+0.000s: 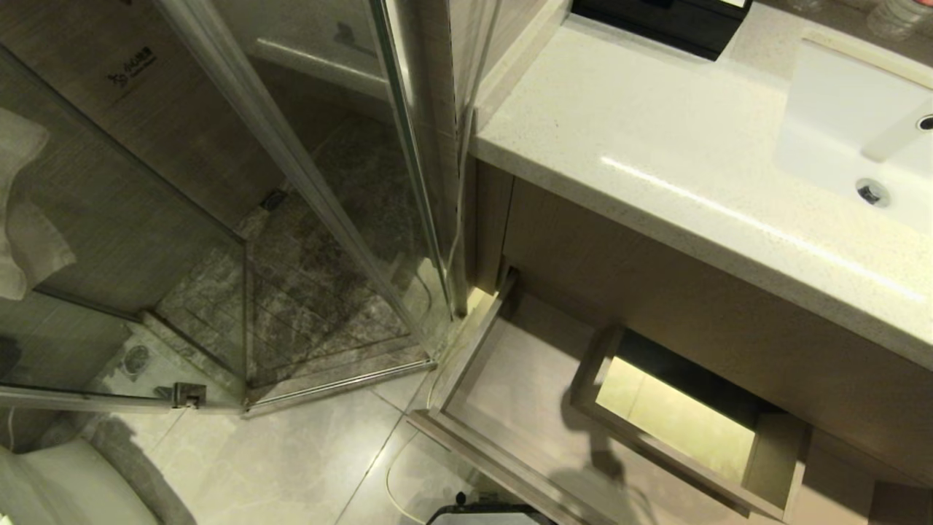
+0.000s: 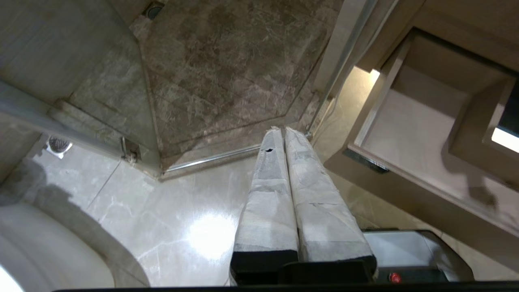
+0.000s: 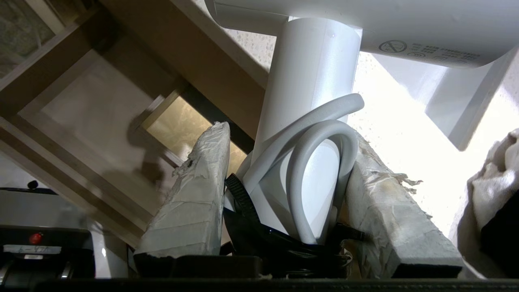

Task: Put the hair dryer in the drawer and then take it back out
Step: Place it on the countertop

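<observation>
Hair dryer: the hair dryer (image 3: 312, 81) is white; its slim round handle runs up to a short barrel that carries small grey printed marks on its underside.
Cord: a white cord (image 3: 320, 138) loops in a tight bend against the handle, bound low down by a black tie (image 3: 239, 194).
Where it is: clamped by the handle in the right tool (image 3: 284, 170), held up in the air in front of the vanity; it shows only in the right wrist view.
Right tool: its two tape-wrapped fingers (image 3: 194, 202) press on either side of the handle and the bundled cord, gripping the hair dryer.
Drawer: the drawer (image 1: 503, 379) is pulled out below the counter, light-brown wood grain, wide and shallow, with a boxed rectangular cut-out (image 1: 678, 423) inside; nothing lies on its visible bottom.
Counter: the pale speckled counter (image 1: 656, 146) sits above the drawer, with a white sink (image 1: 853, 124) set into it at the right.
Left tool: the left tool (image 2: 284, 134) hangs over the glossy tiled floor (image 2: 182, 227), its wrapped fingers pressed together and holding nothing.
Surroundings: a glass shower enclosure (image 1: 291, 219) with a dark stone floor stands to the left of the vanity.
</observation>
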